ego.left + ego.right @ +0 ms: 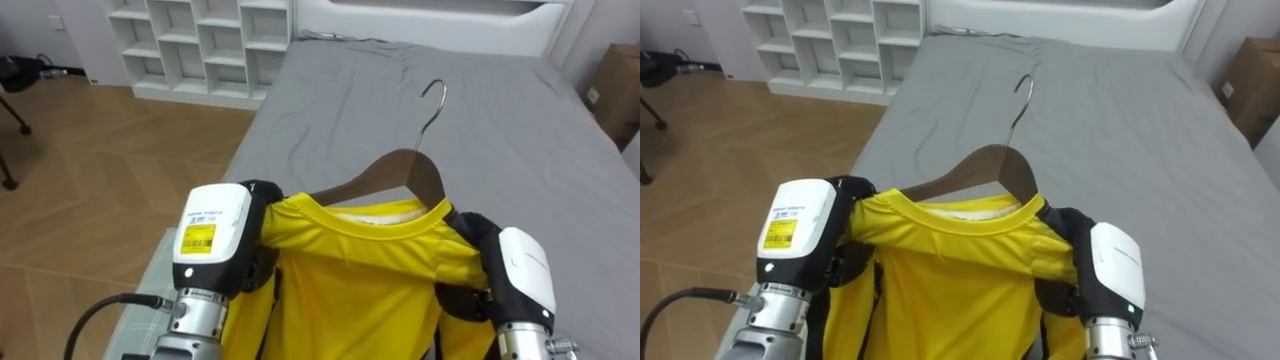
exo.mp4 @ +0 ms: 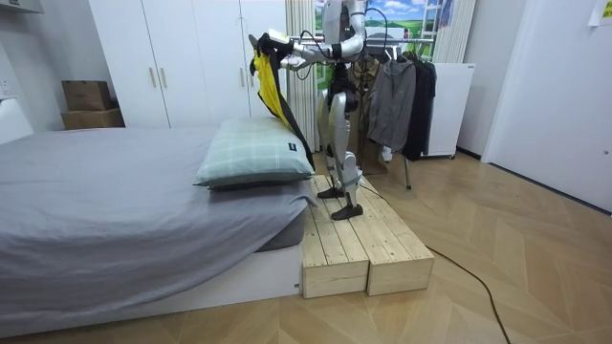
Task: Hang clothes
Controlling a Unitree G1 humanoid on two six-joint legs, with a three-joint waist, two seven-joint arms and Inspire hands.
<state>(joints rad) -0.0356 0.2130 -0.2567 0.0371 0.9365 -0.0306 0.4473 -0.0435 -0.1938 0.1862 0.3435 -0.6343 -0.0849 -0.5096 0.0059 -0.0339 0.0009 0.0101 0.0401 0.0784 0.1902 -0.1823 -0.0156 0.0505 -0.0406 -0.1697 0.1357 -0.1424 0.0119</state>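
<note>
One hand holds the yellow shirt (image 1: 350,290) up in the left eye view. The left hand (image 1: 258,250) is clenched on one shoulder of the shirt and the right hand (image 1: 475,235) is closing on the other. You can see the shirt already sits on the wooden hanger (image 1: 400,172). The hanger's long bar runs side to side between the two hands, so both hands are just as near to it. It hangs in the air over the edge of the grey bed (image 1: 520,130), with white shelves (image 1: 200,40) far off across the floor. In the room view, the robot stands on a wooden step (image 2: 368,239) beside the bed and a green pillow (image 2: 253,153). Its arms reach out toward the room view's left with the shirt hanging down from one of them. Dark clothes (image 2: 406,96) hang just behind its back, and that looks like the place to hang things. So I think you must turn the robot round first, and the step is narrow, so mind its feet. In the right eye view, the metal hook (image 1: 1020,95) sticks up and away from the robot, over the bed, with nothing touching it.
</note>
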